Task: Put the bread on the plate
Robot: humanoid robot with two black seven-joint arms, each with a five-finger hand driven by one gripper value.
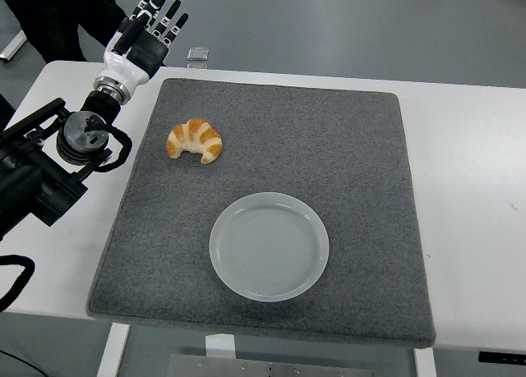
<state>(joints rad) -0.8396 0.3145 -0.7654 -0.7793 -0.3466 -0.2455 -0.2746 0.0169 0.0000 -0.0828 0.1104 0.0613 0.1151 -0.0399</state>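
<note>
A golden croissant (196,140) lies on the grey mat (345,147), in its far left part. An empty translucent white plate (269,245) sits on the mat nearer me, to the right of the croissant. My left hand (152,28) is raised over the table's far left corner, beyond and to the left of the croissant, its fingers spread and holding nothing. The right arm is out of view.
The mat covers most of the white table (468,163). A small clear object (197,55) sits at the table's far edge just beyond the mat. A person in dark clothes (62,16) stands at the top left.
</note>
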